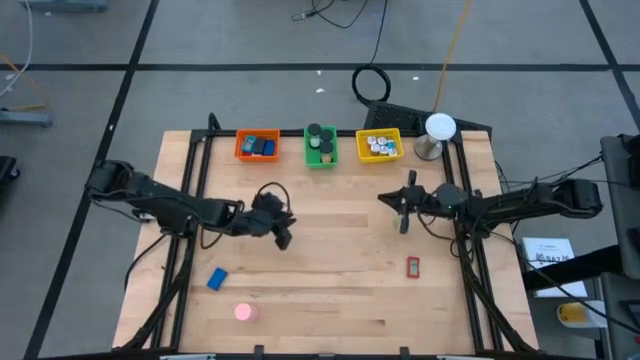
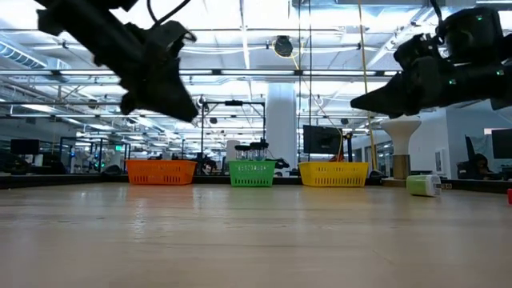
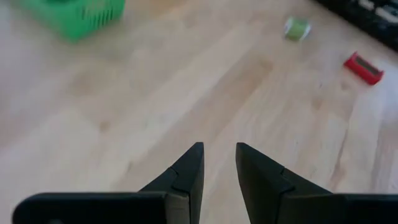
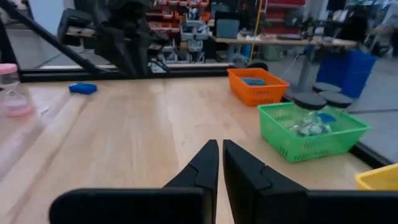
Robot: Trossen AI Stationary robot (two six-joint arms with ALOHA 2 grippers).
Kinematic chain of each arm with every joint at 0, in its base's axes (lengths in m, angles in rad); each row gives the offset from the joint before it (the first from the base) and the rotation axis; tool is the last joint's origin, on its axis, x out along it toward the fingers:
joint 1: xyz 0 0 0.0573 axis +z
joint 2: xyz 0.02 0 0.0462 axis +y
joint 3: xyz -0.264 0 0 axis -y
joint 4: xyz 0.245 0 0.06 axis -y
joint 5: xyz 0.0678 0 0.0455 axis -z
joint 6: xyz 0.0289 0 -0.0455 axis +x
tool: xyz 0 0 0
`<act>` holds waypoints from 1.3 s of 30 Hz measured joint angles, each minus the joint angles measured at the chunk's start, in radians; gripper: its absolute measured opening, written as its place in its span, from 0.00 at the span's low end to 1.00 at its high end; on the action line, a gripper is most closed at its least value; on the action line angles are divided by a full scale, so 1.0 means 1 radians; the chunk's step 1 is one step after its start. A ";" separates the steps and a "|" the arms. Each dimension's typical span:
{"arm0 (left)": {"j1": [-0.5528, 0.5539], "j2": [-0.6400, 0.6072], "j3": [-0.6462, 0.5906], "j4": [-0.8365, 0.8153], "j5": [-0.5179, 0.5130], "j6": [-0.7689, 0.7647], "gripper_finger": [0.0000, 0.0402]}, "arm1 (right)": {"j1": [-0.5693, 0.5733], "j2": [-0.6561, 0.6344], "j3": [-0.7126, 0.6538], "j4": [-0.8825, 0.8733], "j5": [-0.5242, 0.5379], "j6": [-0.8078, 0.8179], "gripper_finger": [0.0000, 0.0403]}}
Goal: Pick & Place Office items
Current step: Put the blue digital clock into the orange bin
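My left gripper [image 1: 285, 238] [image 3: 219, 146] hangs above the bare wood left of the table's middle, slanting down, open by a narrow gap with nothing in it. My right gripper [image 1: 384, 197] [image 4: 220, 142] is held level over the right half, pointing toward the left edge, shut and empty. Loose office items are on the table. They are a blue block [image 1: 217, 278] and a pink round piece [image 1: 245, 312] near the front left, a red piece [image 1: 413, 266] [image 3: 364, 67] at the front right, and a small greenish piece [image 3: 296, 28] [image 2: 422, 185] below the right arm.
An orange bin [image 1: 257, 146], a green bin [image 1: 320, 146] and a yellow bin [image 1: 379, 146] stand in a row along the far edge, each with pieces inside. A white-domed stand [image 1: 438, 135] sits at the far right corner. Bare wood lies between the two grippers.
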State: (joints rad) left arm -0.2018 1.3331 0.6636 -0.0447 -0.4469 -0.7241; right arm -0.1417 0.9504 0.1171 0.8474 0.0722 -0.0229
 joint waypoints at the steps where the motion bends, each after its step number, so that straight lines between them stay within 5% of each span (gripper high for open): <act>1: -0.012 -0.002 0.000 -0.029 0.000 -0.043 0.23 | 0.000 0.000 -0.007 0.010 0.003 -0.009 0.04; 9: -0.117 0.000 0.003 -0.216 0.002 -0.320 0.23 | 0.000 0.000 -0.037 0.044 0.007 -0.074 0.04; 18: -0.216 0.010 0.242 -0.720 0.137 -0.529 0.23 | 0.000 0.000 -0.038 0.061 0.009 -0.073 0.04; 26: -0.311 0.008 0.362 -0.924 0.287 -0.772 0.02 | 0.000 0.000 -0.038 0.061 0.009 -0.075 0.04; 34: -0.393 0.041 0.361 -1.069 0.467 -1.023 0.07 | -0.001 0.000 -0.038 0.060 0.009 -0.077 0.04; 39: -0.443 0.096 0.361 -1.070 0.503 -1.131 0.18 | -0.001 0.000 -0.038 0.057 0.009 -0.079 0.04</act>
State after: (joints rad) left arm -0.6444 1.4292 1.0248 -1.1148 0.0560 -1.8551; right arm -0.1425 0.9508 0.0788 0.9047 0.0814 -0.1020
